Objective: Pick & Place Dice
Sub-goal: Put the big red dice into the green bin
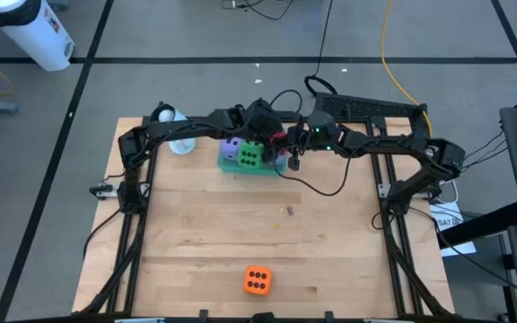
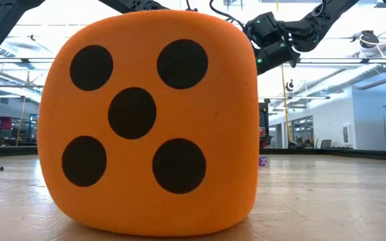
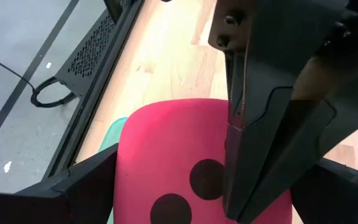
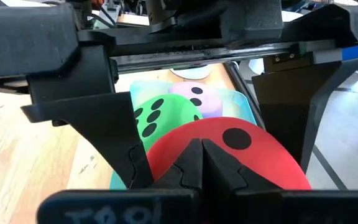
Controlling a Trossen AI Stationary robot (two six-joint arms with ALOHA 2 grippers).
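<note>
At twelve o'clock on the table, my left gripper hangs wide open astride the red die over the tray, empty, while my right gripper, fingers pressed together, holds nothing; the orange die waits at six.

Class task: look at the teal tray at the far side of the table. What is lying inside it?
The teal tray holds a green die, a light purple die and a red die, over which the open left gripper sits. The arms cover part of the tray.
</note>
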